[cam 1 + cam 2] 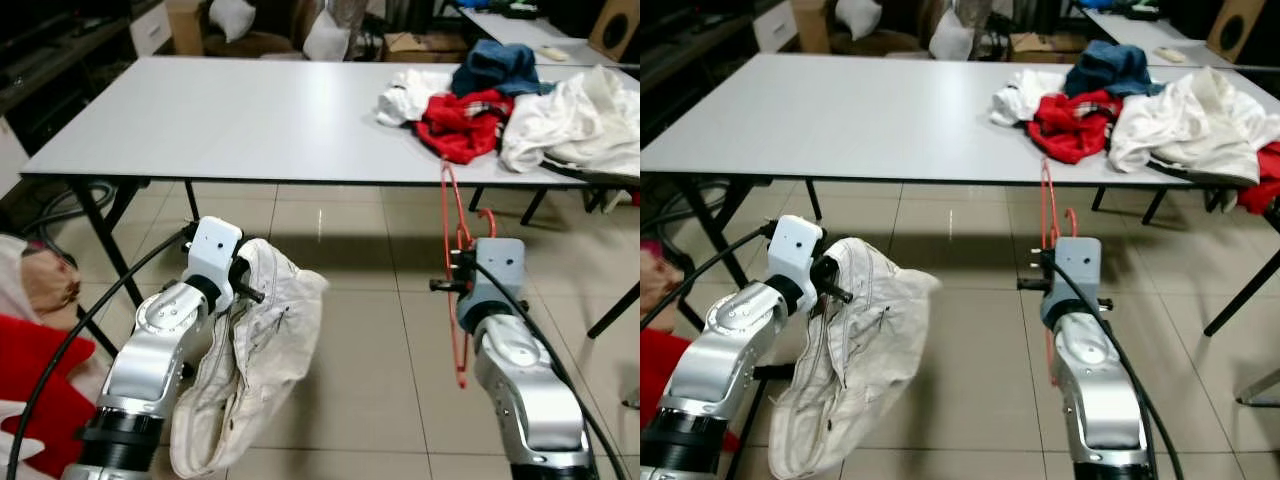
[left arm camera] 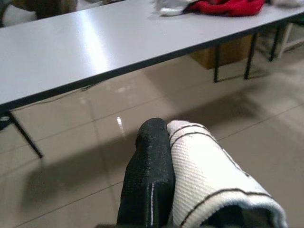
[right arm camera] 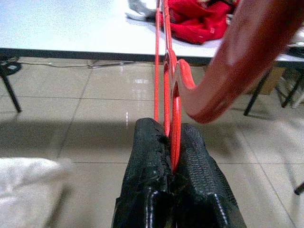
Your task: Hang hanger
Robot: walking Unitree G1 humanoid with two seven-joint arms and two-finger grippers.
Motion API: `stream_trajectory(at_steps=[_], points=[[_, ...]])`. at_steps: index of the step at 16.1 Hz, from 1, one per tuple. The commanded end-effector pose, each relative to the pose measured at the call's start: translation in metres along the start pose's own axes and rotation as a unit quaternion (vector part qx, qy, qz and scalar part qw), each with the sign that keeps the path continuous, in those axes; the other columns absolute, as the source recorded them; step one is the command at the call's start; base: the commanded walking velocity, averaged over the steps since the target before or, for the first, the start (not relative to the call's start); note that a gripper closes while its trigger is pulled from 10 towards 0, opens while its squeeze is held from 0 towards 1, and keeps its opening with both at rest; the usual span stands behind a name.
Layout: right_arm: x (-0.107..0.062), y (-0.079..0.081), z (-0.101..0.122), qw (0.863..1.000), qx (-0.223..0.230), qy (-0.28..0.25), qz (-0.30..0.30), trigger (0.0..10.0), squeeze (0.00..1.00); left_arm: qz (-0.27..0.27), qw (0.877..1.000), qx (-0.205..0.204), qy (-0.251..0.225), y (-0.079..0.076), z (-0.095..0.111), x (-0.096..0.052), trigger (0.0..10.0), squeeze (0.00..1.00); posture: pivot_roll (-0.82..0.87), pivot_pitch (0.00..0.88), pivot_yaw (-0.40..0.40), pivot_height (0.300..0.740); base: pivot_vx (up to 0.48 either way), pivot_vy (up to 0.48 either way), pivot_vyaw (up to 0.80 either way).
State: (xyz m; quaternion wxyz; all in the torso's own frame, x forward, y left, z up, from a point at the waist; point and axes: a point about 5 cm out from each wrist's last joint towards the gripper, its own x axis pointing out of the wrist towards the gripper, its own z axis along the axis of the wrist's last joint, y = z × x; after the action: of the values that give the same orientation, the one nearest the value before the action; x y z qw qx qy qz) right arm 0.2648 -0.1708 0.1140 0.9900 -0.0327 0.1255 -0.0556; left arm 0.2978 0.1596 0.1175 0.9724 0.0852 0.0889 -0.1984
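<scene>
The right gripper [image 3: 172,142] has its two black fingers [image 3: 148,156] pressed tight on the red hanger [image 1: 457,235], which stands upright at about 4 o'clock in the head view, its frame rising past the edge of the grey table [image 1: 250,120] and hanging down toward the tiled floor [image 1: 370,330]; the hanger's hook [image 3: 237,61] curves close across the wrist camera. The left gripper [image 2: 164,156] at about 8 o'clock is closed on a white garment [image 1: 250,350]: one black finger [image 2: 149,175] shows pressed against the fabric, while the other is hidden beneath it. The garment droops down from that grip toward the floor. On the table at 1 to 2 o'clock lies a pile of clothes [image 1: 500,105], red, white and blue, well apart from both grippers. More red and white cloth [image 1: 30,350] lies at 8 o'clock raised above the floor
</scene>
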Motion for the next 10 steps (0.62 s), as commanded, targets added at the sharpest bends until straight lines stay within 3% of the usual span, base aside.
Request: stream_trajectory(at_steps=[1, 10], points=[[-0.0001, -0.0053, 0.0010, 1.000, 0.003, -0.002, -0.009, 10.0, 0.00, -0.008, 1.000, 0.009, -0.026, -0.0037, 0.0138, 0.0029, 10.0, 0.00, -0.11, 0.000, -0.002, 0.740, 0.292, 0.000, 0.00], [-0.0009, -0.0058, -0.0001, 1.000, 0.003, 0.000, -0.013, 10.0, 0.00, -0.013, 1.000, 0.014, -0.024, -0.0043, 0.0136, 0.0040, 10.0, 0.00, -0.10, 0.000, 0.006, 0.740, 0.290, 0.000, 0.00]])
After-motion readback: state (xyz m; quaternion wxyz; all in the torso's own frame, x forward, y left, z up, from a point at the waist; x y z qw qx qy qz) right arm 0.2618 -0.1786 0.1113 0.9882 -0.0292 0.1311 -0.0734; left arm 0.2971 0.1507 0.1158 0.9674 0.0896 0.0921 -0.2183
